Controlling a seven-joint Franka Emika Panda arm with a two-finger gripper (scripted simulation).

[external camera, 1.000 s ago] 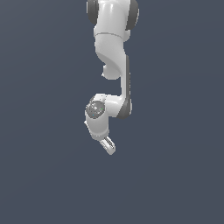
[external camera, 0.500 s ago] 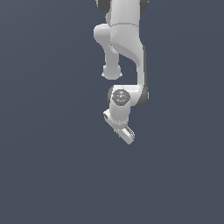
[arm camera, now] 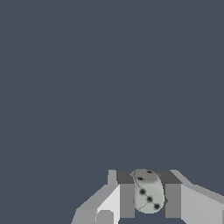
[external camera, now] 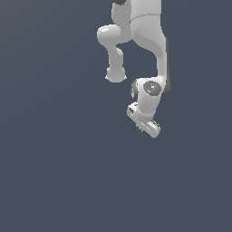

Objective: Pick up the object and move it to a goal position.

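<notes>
the hand (arm camera: 148, 199) is closed on the object (arm camera: 148, 191), a pale speckled roundish lump pinched between its two fingers (arm camera: 127, 200). in the exterior view the hand (external camera: 146, 128) hangs under the arm (external camera: 149, 50), right of centre. no goal marker shows; carry slowly, keeping the squeeze steady so the lump can't slip.

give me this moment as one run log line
phase: carrying | pincer: shut on object | object: pale, dark-spotted, roundish, held between fingers | exterior view: arm over plain grey ground | goal: not visible
</notes>
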